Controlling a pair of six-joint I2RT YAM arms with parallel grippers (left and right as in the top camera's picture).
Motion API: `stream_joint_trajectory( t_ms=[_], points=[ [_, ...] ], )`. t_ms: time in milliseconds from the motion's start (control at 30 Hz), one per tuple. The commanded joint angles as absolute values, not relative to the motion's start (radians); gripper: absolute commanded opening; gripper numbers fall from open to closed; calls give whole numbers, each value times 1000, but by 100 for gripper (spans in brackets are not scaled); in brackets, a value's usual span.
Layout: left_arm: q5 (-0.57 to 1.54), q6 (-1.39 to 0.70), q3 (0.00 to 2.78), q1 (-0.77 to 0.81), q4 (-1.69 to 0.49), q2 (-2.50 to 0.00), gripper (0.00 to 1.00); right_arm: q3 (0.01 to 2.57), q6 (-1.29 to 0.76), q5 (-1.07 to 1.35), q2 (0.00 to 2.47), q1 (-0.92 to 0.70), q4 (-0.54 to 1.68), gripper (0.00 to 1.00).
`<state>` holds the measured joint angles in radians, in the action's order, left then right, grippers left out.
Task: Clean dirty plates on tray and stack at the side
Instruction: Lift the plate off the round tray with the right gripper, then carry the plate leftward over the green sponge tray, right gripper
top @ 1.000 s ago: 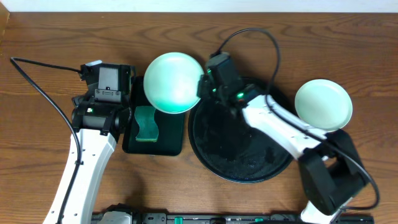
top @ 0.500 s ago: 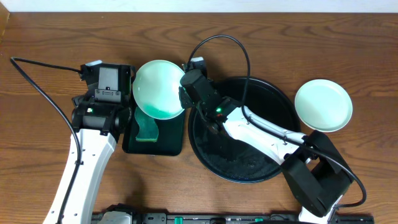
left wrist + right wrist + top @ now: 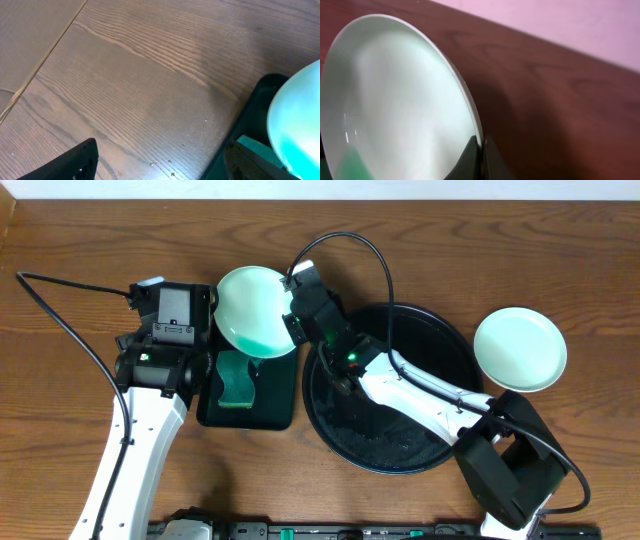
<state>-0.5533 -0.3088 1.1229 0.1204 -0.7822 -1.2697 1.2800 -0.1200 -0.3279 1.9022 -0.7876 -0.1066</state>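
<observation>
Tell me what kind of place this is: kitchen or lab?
Probably a lab test bench staged for dishwashing, not a real kitchen: a bare wooden table, a cabled robot arm holding a pale green plate, and a green sponge in a small rectangular tray beside the round black tray.

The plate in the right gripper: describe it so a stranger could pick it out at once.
Start at the big round black tray and look just past its upper left edge. There a pale green plate hangs above a small rectangular tray. Unlike the other plate, lying flat on the right, it is pinched at the rim by the right gripper.
</observation>
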Motion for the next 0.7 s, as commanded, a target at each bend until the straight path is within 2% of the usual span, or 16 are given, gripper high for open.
stream_joint_trajectory(
  t_ms=[0, 233, 500, 667],
  points=[
    [-573, -300, 1143, 118, -784, -1267, 80, 1297, 22, -441, 1853, -808, -138, 1],
    [-573, -300, 1143, 118, -785, -1267, 80, 1297, 258, -494, 1847, -863, -252, 1],
    [-573, -300, 1143, 118, -785, -1267, 81, 1297, 501, -780, 1847, -952, -427, 1],
    [-572, -300, 1143, 118, -785, -1267, 81, 1297, 710, -876, 1847, -990, -542, 1]
  ],
)
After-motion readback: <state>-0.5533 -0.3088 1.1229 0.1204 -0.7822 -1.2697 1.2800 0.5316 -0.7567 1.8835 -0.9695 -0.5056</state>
